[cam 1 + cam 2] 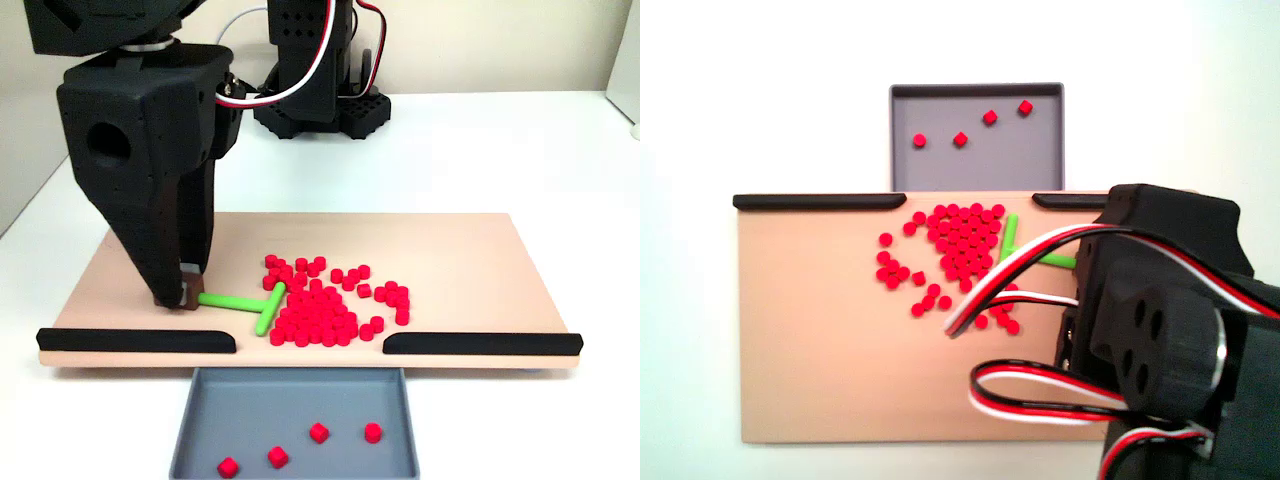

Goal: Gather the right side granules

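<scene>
On the board's left in a fixed view, the gripper (pixel 186 290) is clamping the green T-tool (pixel 250 303), whose crossbar is touching the heaped granules (pixel 322 300). Sweeping seems underway; next, pushing them toward the rail gap and tray (pixel 400 415).

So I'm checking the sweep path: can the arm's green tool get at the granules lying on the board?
Probably yes. The gripper holds the green T-shaped tool, whose bar already touches the granules pile, and the board between is bare.
</scene>
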Tool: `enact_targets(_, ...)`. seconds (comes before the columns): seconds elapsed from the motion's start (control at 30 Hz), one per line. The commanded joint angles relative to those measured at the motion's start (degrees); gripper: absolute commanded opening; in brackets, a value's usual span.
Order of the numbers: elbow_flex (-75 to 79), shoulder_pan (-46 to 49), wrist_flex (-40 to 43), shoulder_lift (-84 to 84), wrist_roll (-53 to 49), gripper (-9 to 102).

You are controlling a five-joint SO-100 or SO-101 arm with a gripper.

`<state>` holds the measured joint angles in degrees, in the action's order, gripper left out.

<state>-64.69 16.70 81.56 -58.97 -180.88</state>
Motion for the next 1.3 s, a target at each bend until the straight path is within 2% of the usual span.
enact_targets(0.0, -0.09, 1.93, 0.26, -3.16, -1.76, 0)
enact_targets(0.23, -0.09, 4.92, 0.26, -6.24, -2.81, 0)
enact_targets(0.43, -0.79, 4.31, 2.72, -9.67, 6.59, 0)
enact_targets(0.57, -7.12, 2.90, 2.72, -15.38, 19.95, 0)
enact_targets(0.93, -27.69, -3.52, 2.72, -36.12, 67.50, 0)
enact_targets(1.17, -36.83, -8.61, 2.64, -48.16, 91.14, 0)
enact_targets(1.27, -40.08, -11.69, 2.64, -51.77, 96.68, 0)
